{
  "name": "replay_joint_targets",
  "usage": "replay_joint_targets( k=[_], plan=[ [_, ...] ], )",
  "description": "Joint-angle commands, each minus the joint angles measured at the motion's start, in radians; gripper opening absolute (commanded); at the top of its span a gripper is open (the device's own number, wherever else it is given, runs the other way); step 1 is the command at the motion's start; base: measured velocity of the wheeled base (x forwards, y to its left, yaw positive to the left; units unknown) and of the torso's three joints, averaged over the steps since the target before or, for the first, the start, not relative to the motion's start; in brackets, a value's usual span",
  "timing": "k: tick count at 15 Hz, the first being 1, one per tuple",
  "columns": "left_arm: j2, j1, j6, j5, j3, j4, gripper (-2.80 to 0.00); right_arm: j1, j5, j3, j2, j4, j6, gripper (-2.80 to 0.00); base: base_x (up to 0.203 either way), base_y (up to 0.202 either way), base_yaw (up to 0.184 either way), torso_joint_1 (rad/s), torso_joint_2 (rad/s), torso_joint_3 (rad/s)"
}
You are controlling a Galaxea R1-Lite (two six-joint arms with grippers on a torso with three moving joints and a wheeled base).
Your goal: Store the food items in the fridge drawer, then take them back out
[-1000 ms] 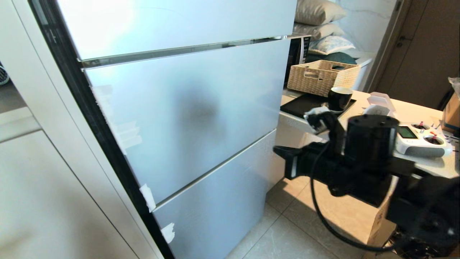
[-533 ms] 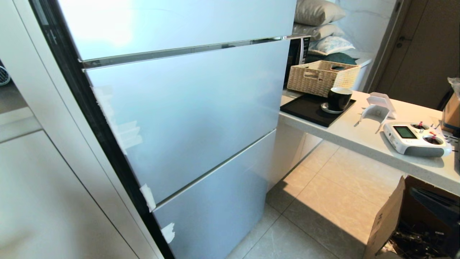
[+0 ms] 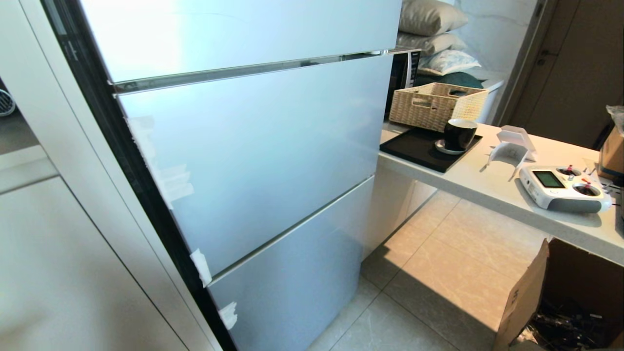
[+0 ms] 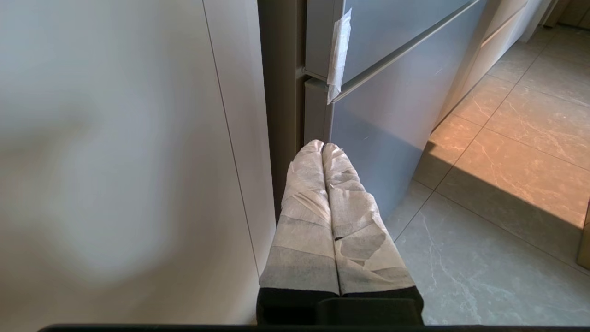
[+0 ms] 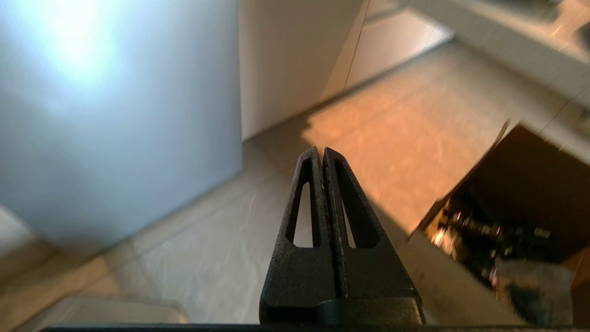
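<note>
The right gripper [image 5: 321,150] hangs low over the tiled floor [image 5: 221,258], its two black slotted fingers [image 5: 302,216] pressed flat together with nothing between them. It points nearly level over the pale tiles in front of the fridge [image 5: 115,115], with an open cardboard box [image 5: 521,203] of dark clutter off to one side. The left gripper [image 4: 322,146] is likewise clenched empty, its fingers [image 4: 306,216] wrapped in whitish tape and touching along their whole length; it sits low beside the fridge's hinge side, near the seam where a strip of tape [image 4: 339,50] hangs over the gap between two door panels, with a white cabinet panel [image 4: 115,161] next to it. Neither arm shows in the head view. From there the fridge [image 3: 253,146] stands fully closed, its frosted blue-grey fronts stacked one above the other, small scraps of tape [image 3: 201,267] stuck along its dark left edge. The tomato-like fruit cannot be seen anywhere; whether the fruit is behind those doors I cannot tell. To the right runs a light counter [image 3: 487,187] carrying a black tray [image 3: 414,148], a dark cup [image 3: 459,134], a wicker basket [image 3: 436,105] and a white remote controller [image 3: 563,187], with pillows [image 3: 431,17] piled behind.
</note>
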Motion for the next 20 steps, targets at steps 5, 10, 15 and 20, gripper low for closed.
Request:
replay_joint_targets(
  k=[5,10,15,20],
  plan=[
    [0.0,0.0,-0.001,0.001,0.0,0.001,-2.8,-0.014,-0.006,0.009,-0.132,0.003,0.101,-2.8,0.0,0.0,0.0,0.0,0.0,0.0],
    [0.0,0.0,-0.001,0.001,0.0,0.0,-2.8,-0.014,-0.008,0.009,-0.132,0.004,0.098,-2.8,0.0,0.0,0.0,0.0,0.0,0.0],
    [0.001,0.0,0.002,0.001,0.0,0.001,-2.8,-0.014,-0.008,0.009,-0.131,0.004,0.098,-2.8,0.0,0.0,0.0,0.0,0.0,0.0],
    [0.008,0.0,-0.042,-0.005,-0.053,-0.066,-2.8,-0.014,-0.007,0.009,-0.132,0.004,0.098,-2.8,0.0,0.0,0.0,0.0,0.0,0.0]
  ],
)
